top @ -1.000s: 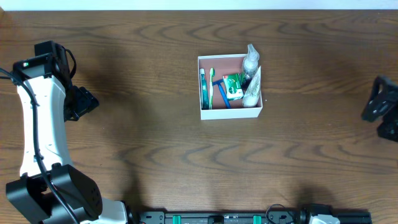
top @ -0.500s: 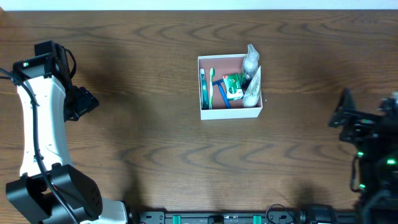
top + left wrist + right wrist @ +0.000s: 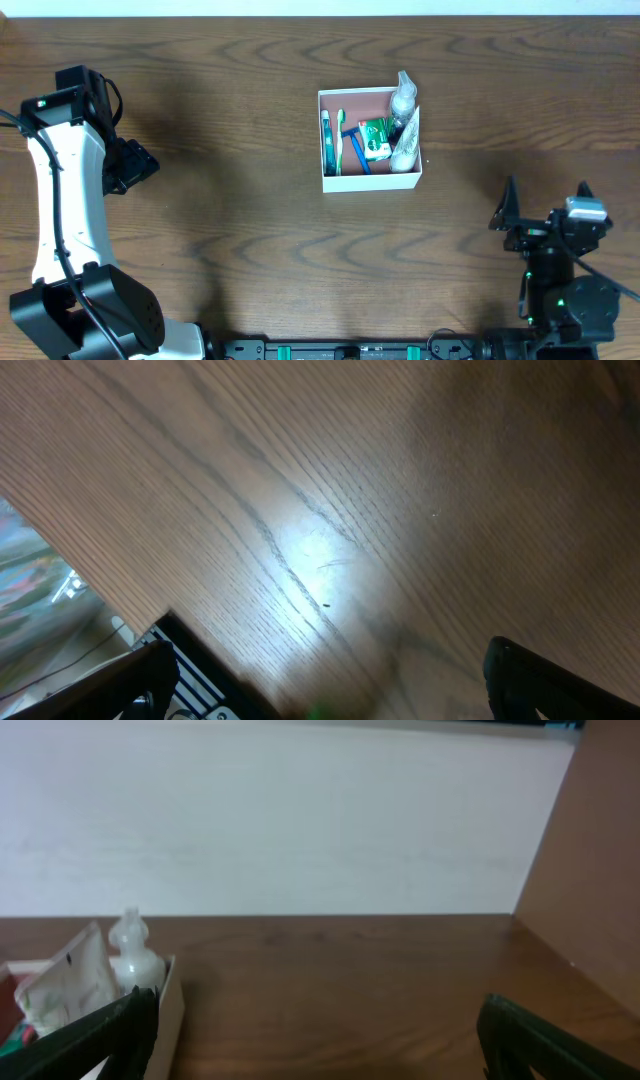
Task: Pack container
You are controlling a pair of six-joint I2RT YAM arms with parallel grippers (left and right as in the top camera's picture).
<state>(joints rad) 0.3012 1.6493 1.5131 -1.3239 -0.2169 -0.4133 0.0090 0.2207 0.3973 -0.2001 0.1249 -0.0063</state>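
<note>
Two arms flanked the table (image 3: 250, 260). The left arm (image 3: 65, 200), along the overhead's left edge, had not moved; its gripper (image 3: 128, 165) stood spread wide and empty. The right gripper (image 3: 545, 208), likewise fully spread and empty, had swung from the right edge to the lower right, which suggested packing was done. The container (image 3: 370, 182) sat above centre, holding toothbrushes (image 3: 340, 140), a packet (image 3: 375, 138) and a bottle (image 3: 403, 95). The right wrist and overhead views showed the bottle rising above the rim; the left wrist view showed no container.
</note>
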